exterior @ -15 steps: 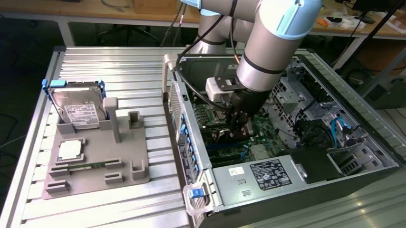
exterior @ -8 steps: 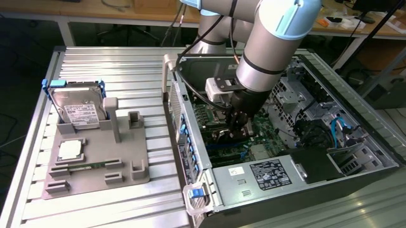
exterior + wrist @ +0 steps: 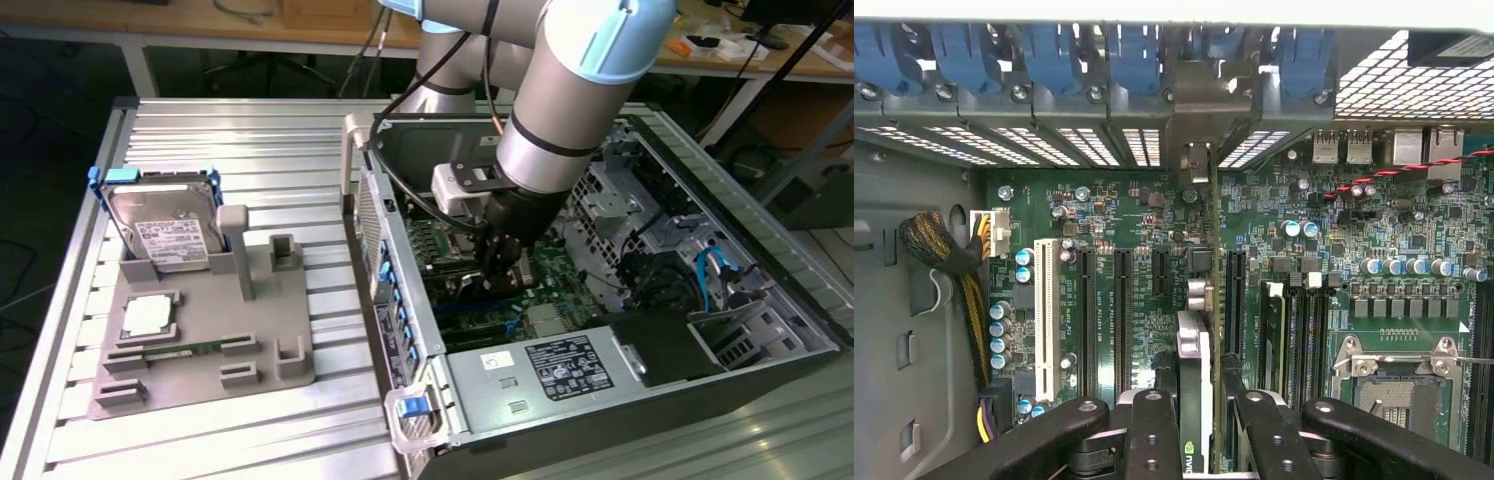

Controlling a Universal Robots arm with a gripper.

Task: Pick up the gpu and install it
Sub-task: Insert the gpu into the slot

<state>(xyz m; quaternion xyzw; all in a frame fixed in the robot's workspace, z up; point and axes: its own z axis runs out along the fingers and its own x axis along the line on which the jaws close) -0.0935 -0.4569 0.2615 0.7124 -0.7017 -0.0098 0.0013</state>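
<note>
In the wrist view I see the gpu [image 3: 1194, 362] edge-on, a thin card running from between my fingers toward the case's rear slot openings. Its metal end bracket [image 3: 1195, 160] sits just below the open bracket bay. My gripper [image 3: 1199, 425] is shut on the card, one black finger [image 3: 1152, 432] on each side. The card stands upright over the green motherboard [image 3: 1134, 220], between the long black expansion slots [image 3: 1123, 310]. In the exterior view my gripper [image 3: 501, 268] reaches down inside the open computer case [image 3: 400, 330]; the card itself is hidden there by the wrist.
A grey fixture plate [image 3: 267, 330] lies at the exterior view's left, with a silver hard drive [image 3: 167, 232] standing in a blue holder and a processor [image 3: 147, 315]. Inside the case are memory sticks [image 3: 1294, 330], the processor socket [image 3: 1399, 385], cable bundles [image 3: 944, 250] and the power supply [image 3: 567, 365].
</note>
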